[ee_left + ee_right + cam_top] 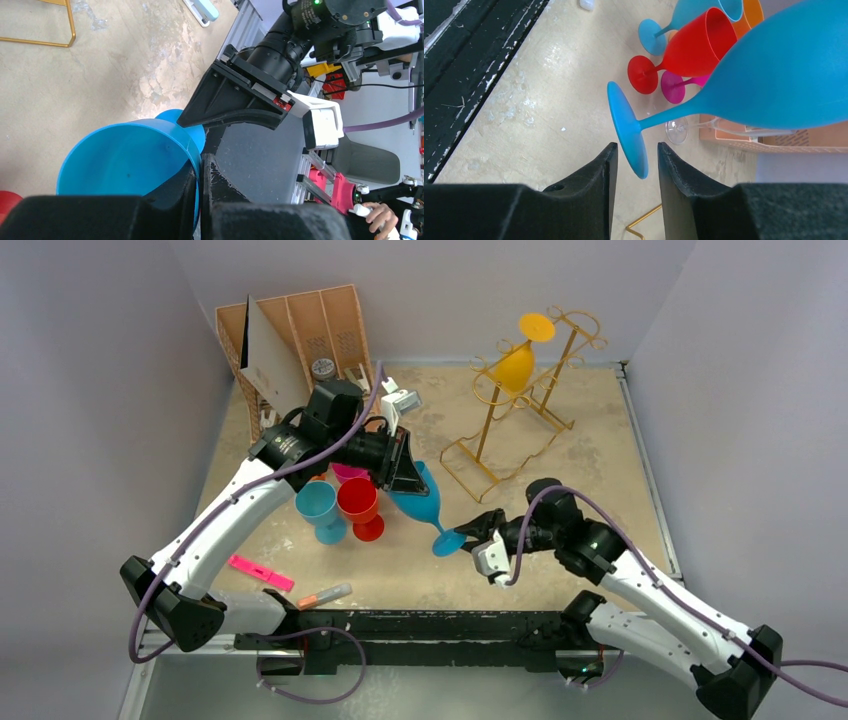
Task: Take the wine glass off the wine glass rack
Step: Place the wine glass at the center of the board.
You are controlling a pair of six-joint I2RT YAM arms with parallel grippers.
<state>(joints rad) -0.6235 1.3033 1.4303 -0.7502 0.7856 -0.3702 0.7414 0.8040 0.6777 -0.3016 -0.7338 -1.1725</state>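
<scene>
The gold wire wine glass rack (500, 435) stands at the back right, with a yellow wine glass (514, 366) hanging upside down from its top arms. My left gripper (404, 472) is shut on the rim of a blue wine glass (422, 502), which it holds tilted with the foot toward the right arm. In the left wrist view my fingers (220, 185) pinch the rim of the blue bowl (125, 160). My right gripper (478, 530) is open, and the blue glass's foot (626, 127) sits between its jaws (636, 150), apart from both fingers.
Red (358, 502), light blue (320, 508) and pink (348, 472) glasses stand under the left arm. A tan slotted organiser (300, 335) is at the back left. A pink marker (260, 572) and a grey-orange marker (325, 595) lie near the front edge.
</scene>
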